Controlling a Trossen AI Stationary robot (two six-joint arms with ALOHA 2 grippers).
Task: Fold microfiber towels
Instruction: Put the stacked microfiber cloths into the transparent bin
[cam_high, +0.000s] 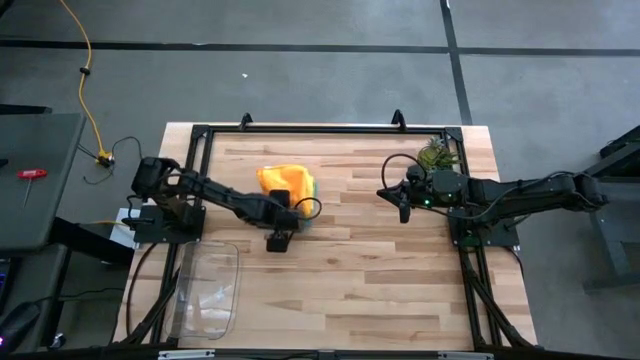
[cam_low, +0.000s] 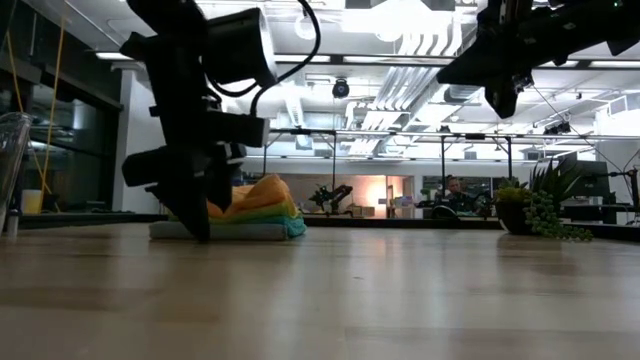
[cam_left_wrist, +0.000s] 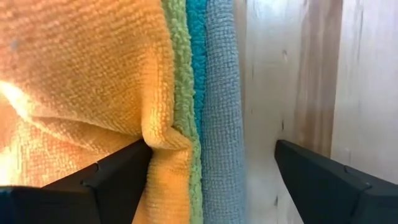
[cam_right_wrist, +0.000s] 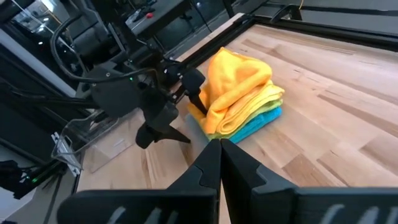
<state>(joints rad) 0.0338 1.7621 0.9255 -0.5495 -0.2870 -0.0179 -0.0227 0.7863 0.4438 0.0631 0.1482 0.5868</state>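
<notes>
- The left gripper (cam_left_wrist: 208, 177) is spread wide at the edge of the stack of microfiber towels (cam_high: 287, 185); one finger (cam_left_wrist: 106, 180) presses into the orange towel (cam_left_wrist: 81, 81), the other stands out over bare wood, so the layered edges lie between the jaws but are not pinched.
- In the left wrist view the orange layer sits beside the lime green towel (cam_left_wrist: 181, 74), the teal towel (cam_left_wrist: 198, 62) and the grey towel (cam_left_wrist: 221, 106), edges roughly lined up.
- The yellow towel (cam_right_wrist: 239, 78) lies bunched and rumpled on top of the stack, not flat.
- The pile sits on the table (cam_high: 370, 280) toward its far left part.
- The right gripper (cam_right_wrist: 219, 152) is clenched on nothing, hanging above the table's right side, near the plant (cam_high: 437, 152).
- The clear tray (cam_high: 208, 290) lies at the near left, apart from the towels.
- My judgement: the lower cloths look folded and stacked; the top one seems unfinished.
</notes>
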